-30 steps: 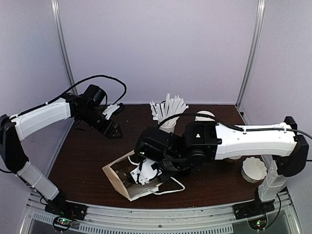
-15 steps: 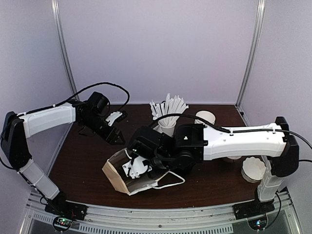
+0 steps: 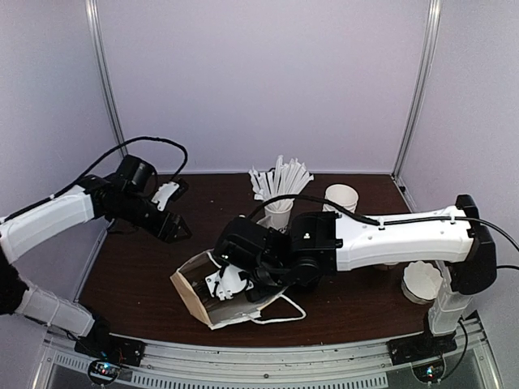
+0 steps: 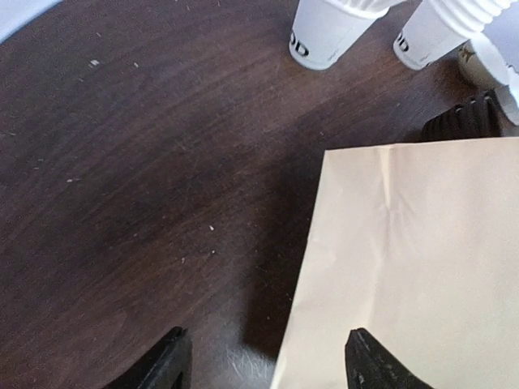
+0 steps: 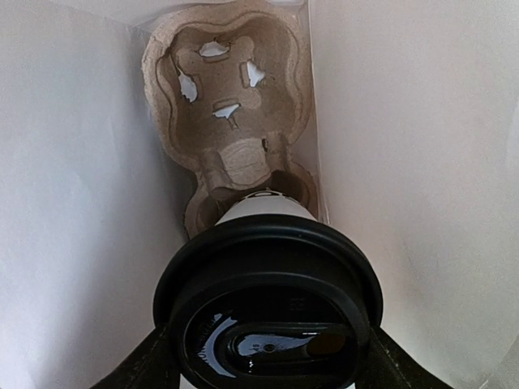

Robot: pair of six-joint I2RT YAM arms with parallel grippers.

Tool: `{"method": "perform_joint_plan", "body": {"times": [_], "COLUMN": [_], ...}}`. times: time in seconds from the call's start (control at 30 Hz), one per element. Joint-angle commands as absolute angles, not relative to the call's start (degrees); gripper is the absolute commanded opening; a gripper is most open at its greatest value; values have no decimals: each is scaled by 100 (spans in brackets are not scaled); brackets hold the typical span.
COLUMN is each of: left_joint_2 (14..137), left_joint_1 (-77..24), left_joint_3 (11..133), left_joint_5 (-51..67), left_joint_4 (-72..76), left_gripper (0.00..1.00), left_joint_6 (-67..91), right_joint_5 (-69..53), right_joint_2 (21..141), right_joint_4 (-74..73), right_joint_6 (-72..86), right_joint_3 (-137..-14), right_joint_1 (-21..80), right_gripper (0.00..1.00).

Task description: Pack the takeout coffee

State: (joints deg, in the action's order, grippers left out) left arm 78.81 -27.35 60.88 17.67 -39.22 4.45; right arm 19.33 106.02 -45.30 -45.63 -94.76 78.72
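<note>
Dark table (image 3: 130, 275); only right wrist shows takeout coffee (image 5: 268, 300) inside bag (image 5: 422, 162).

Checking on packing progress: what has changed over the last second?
The right hand, gripping the takeout coffee, pushed further leftward into the paper bag. The left hand, open, drew back to the left, away from the bag. The bag and the cup of sticks stayed where they were.

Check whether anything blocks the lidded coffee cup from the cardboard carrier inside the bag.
Nothing visible. The white paper cup with black dome lid, held by the right end effector, is inside the tan paper bag, its base at the moulded pulp carrier's near pocket.
</note>
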Motion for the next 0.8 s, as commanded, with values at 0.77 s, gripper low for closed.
{"method": "perform_joint_plan", "body": {"times": [0.77], "left_joint_2": [7061], "left_joint_1": [-3108], "left_joint_3": [5778], "left_joint_5": [1317], "left_joint_4": [-4052], "left_gripper": [71], "left_joint_6": [1196], "right_joint_5": [1936], "right_joint_2": [10223], "right_joint_4": [-3034], "right_joint_6": [-4244], "right_joint_3": [-8408], "right_joint_1": [7685], "right_gripper": [38]}}
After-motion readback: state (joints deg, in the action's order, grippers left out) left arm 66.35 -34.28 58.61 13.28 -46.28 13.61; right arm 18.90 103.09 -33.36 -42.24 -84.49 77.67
